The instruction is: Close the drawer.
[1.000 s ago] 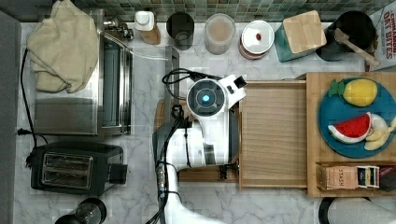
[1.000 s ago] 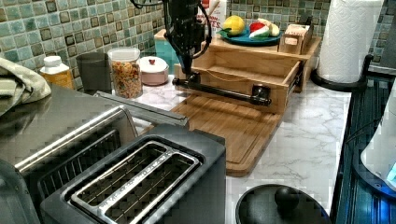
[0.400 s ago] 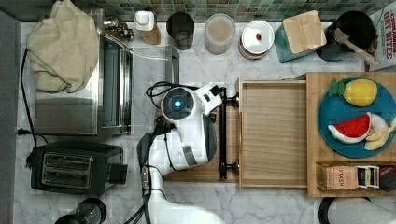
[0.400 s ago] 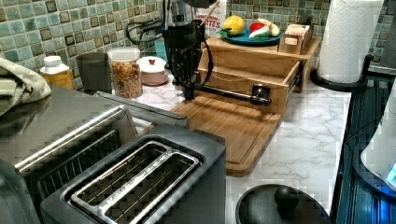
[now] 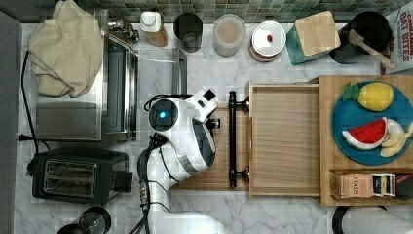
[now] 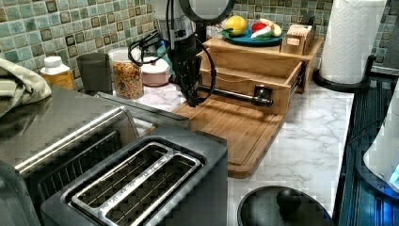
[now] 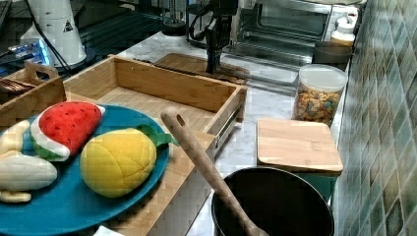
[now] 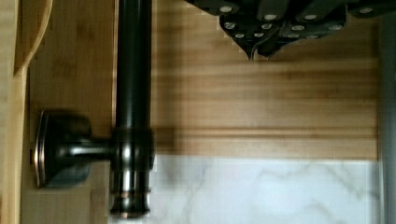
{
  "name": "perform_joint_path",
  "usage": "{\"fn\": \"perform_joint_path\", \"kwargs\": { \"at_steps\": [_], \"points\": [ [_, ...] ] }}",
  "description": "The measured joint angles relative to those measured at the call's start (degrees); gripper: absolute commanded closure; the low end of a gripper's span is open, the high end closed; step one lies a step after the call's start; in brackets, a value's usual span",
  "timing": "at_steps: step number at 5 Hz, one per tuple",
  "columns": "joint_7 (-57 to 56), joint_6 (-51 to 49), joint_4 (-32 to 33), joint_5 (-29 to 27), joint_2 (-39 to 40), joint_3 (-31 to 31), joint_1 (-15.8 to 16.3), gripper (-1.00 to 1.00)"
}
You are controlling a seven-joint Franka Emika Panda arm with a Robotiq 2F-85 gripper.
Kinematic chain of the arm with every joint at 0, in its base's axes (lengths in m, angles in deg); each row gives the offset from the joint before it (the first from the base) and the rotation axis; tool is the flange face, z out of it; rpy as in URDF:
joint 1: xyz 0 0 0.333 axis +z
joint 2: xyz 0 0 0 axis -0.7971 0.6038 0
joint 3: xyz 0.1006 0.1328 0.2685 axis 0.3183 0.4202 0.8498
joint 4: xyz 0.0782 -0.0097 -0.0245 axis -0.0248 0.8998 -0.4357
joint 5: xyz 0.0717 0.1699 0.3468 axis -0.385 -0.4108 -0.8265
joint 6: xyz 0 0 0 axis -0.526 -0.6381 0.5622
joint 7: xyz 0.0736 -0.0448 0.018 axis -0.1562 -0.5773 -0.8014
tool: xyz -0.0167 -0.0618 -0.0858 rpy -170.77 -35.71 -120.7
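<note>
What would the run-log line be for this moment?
drawer: pulled out | handle: not gripped | gripper: shut, beside the handle, over cutting board | close: not done

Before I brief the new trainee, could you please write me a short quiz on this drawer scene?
1. True or false: the drawer is fully closed.
2. In the top view, on which side of the black bar handle is the claw? A) the top view's left B) the top view's right C) clamped around it
3. Fill in: the claw hangs above the bamboo ____.

Key: 1 false, it is pulled out with its inside showing; 2 A, apart from the handle; 3 cutting board.
</note>
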Motion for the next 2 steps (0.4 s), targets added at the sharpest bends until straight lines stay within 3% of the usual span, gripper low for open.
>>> {"fn": "perform_joint_path", "kwargs": {
  "at_steps": [2],
  "points": [
    [-1.31,1.65,0.22,1.40,-0.12,-2.39,-1.87,1.00]
  ]
}}
